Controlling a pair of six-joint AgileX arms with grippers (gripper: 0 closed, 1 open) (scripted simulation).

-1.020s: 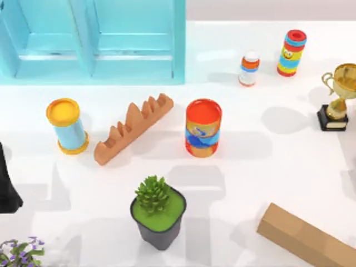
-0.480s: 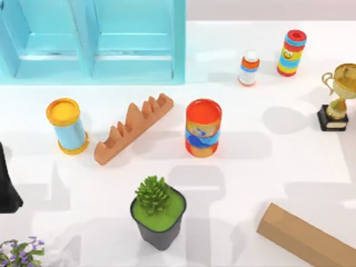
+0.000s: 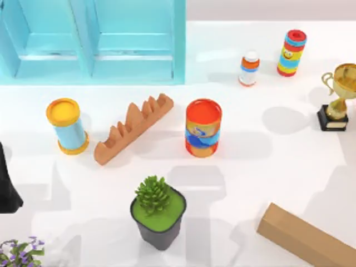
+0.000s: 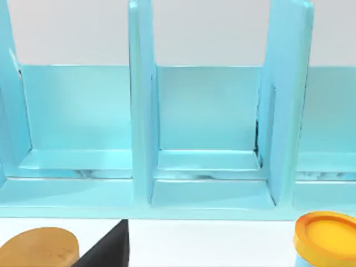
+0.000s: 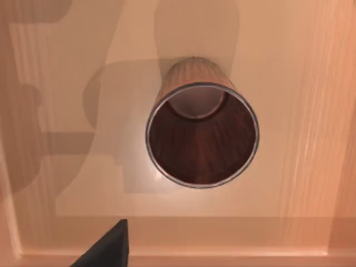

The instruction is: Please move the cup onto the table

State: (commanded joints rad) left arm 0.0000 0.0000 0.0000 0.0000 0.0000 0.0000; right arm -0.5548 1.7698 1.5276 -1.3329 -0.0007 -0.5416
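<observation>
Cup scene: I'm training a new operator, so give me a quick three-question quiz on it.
1. True or false: the cup lies on its side.
2. Which stands by the table's right edge? A trophy, B plant pot, C can.
3. Is the cup on the white table yet?
Key: 1 false, it stands upright. 2 A. 3 No, it stands on a tan wood-grain surface.

We note a light-blue cabinet (image 3: pixel 94 41), yellow-lidded canister (image 3: pixel 67 126), terracotta rack (image 3: pixel 133 128), red-orange can (image 3: pixel 203 128), potted succulent (image 3: pixel 157 213), gold trophy (image 3: pixel 337 95) and cardboard box (image 3: pixel 306 236).
</observation>
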